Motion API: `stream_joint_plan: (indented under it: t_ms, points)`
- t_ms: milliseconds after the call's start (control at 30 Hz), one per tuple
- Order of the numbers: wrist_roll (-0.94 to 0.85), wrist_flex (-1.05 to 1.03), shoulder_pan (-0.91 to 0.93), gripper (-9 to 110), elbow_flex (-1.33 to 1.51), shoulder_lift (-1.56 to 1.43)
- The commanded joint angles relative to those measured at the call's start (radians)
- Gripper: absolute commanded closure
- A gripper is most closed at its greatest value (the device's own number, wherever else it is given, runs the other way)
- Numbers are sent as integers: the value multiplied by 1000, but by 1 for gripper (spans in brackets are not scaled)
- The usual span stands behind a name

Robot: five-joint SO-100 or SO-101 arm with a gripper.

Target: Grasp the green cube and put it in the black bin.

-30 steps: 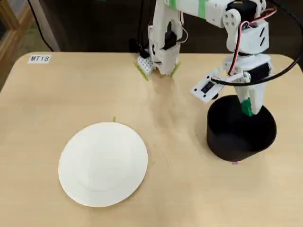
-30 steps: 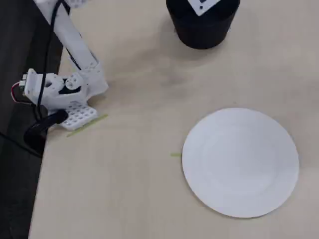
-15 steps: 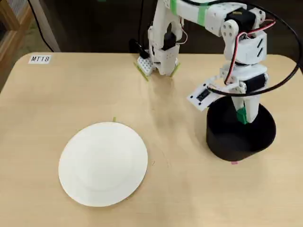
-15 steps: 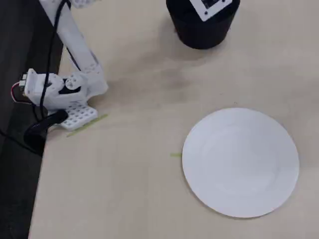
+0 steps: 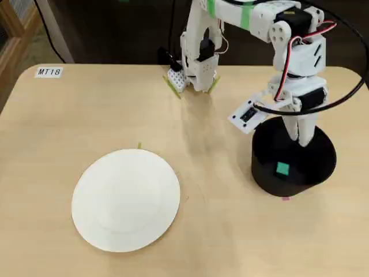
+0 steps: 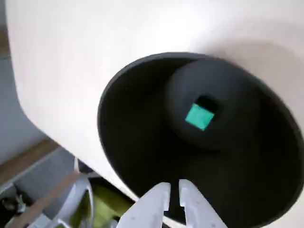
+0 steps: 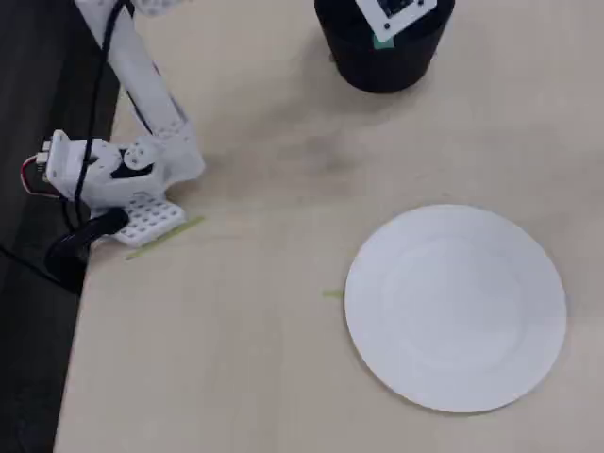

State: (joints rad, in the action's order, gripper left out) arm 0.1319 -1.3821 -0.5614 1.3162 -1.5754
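Note:
The green cube (image 5: 282,168) lies on the floor of the black bin (image 5: 271,186) at the right of the table in a fixed view. The wrist view looks down into the bin (image 6: 133,142), with the cube (image 6: 199,116) flat on its bottom, apart from the fingers. My gripper (image 5: 302,137) hangs just over the bin's far rim, its white fingertips (image 6: 163,192) almost together and holding nothing. In another fixed view the bin (image 7: 377,71) is at the top edge, and a sliver of the cube (image 7: 382,41) shows under the wrist camera board.
A flat white plate (image 5: 125,199) lies at the front left; it also shows in another fixed view (image 7: 456,307). The arm's base (image 5: 196,69) stands at the table's far edge with yellow-green tape strips (image 5: 173,86) beside it. A label (image 5: 48,72) sits at the far left corner.

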Motion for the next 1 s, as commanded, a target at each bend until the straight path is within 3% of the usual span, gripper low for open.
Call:
stream_joint_plan:
  t_ms: [0,333,667,967]
  points:
    - [-18,-97,110,102,-31,-114]
    - [-72,-71,488,102,291,-695]
    - [-80,97,515,102,942,-1278]
    - [-92,109,517,102,1270,-1623]
